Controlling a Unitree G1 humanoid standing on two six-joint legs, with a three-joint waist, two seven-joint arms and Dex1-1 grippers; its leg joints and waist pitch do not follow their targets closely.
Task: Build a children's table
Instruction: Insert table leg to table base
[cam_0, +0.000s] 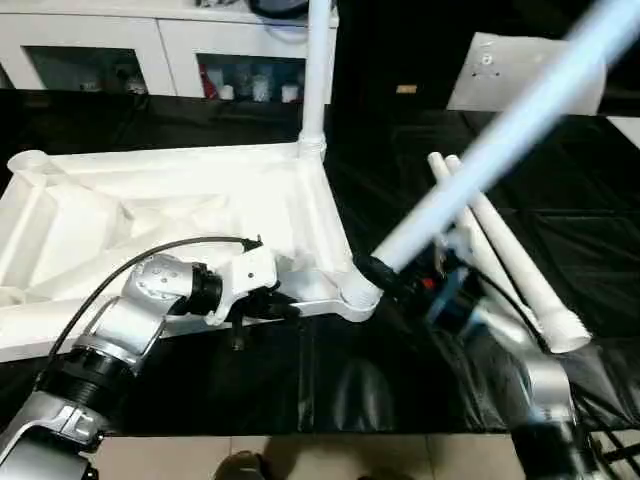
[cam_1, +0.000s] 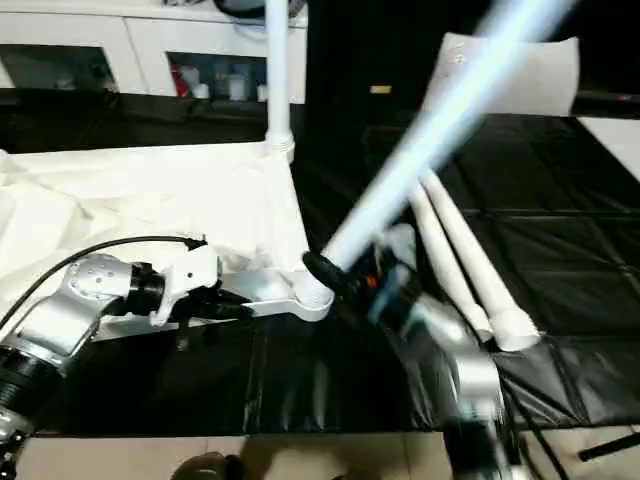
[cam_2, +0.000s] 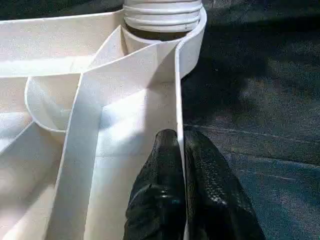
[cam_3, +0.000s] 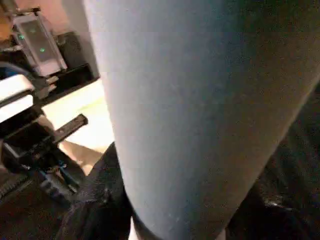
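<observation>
The white tabletop (cam_0: 150, 215) lies upside down on black cloth, ribs up. One leg (cam_0: 318, 70) stands upright in its far right corner socket. My left gripper (cam_2: 181, 165) is shut on the thin near rim wall (cam_2: 177, 100), one black finger on each side. My right gripper (cam_0: 385, 272) is shut on a second leg (cam_0: 500, 140). That leg tilts up to the right, with its lower end at the near right corner socket (cam_0: 358, 297). Two loose legs (cam_0: 510, 265) lie side by side on the cloth to the right.
A white cabinet (cam_0: 150, 45) with dark compartments runs along the back. A white pillow-like slab (cam_0: 500, 70) leans at the back right. The black cloth (cam_0: 330, 380) ends at the near edge, with floor (cam_0: 320, 455) below.
</observation>
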